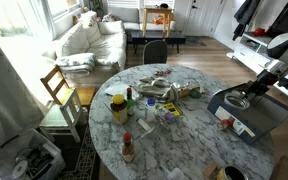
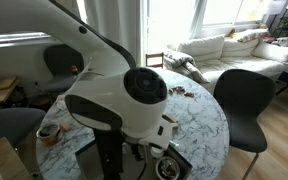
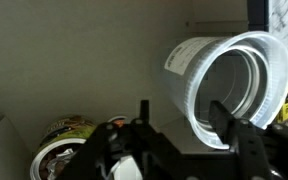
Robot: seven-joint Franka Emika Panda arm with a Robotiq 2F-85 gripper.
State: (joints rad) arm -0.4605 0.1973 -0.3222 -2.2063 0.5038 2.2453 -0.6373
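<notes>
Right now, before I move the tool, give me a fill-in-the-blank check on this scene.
In the wrist view, the plastic container is ____ inside. The tool has its jaws ____. In an exterior view, the marble table has a ____ top. The sofa behind it is ____.
Missing words: empty; open; round; white.

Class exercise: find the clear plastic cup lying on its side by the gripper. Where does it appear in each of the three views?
Exterior view: clear plastic cup at far right, small and hard to make out.
Exterior view: bottom centre, below the arm's white joint; only a round rim shows, probably the open can, not the cup.
Wrist view: right of centre, mouth toward the camera, beside the gripper.
Shared landmark: the marble table.
</notes>
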